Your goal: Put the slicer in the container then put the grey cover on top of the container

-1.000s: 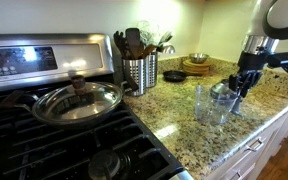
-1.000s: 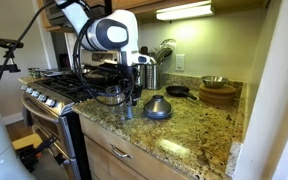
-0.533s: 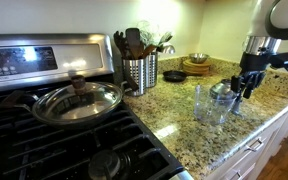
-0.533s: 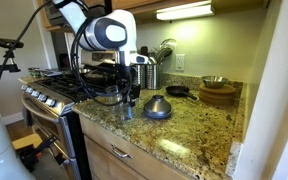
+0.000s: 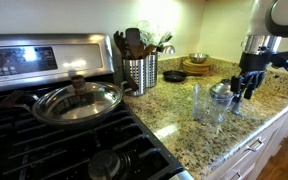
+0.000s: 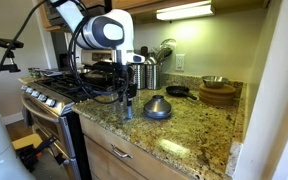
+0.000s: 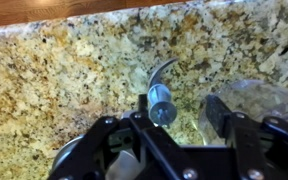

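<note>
In the wrist view the slicer (image 7: 161,97), a grey shaft with a curved blade, points up at the camera over the granite. It sits right beside one finger (image 7: 142,108), with a gap to the other finger (image 7: 213,112), so my gripper (image 7: 177,112) stands open around it. The clear container (image 5: 206,103) stands on the counter, and the grey cover (image 5: 222,92) lies on the other side of my gripper (image 5: 244,88). In an exterior view the grey cover (image 6: 157,107) rests just beside the gripper (image 6: 127,102). A clear plastic edge (image 7: 262,95) shows at the right of the wrist view.
A steel utensil holder (image 5: 139,72) and a pan with a glass lid (image 5: 76,100) stand on the stove side. Bowls (image 6: 218,92) and a small dark pan (image 6: 177,91) sit at the back of the counter. The counter edge (image 5: 246,138) runs close below the gripper.
The jaws have spread wider apart around the slicer. The arm, container and cover stay about where they were.
</note>
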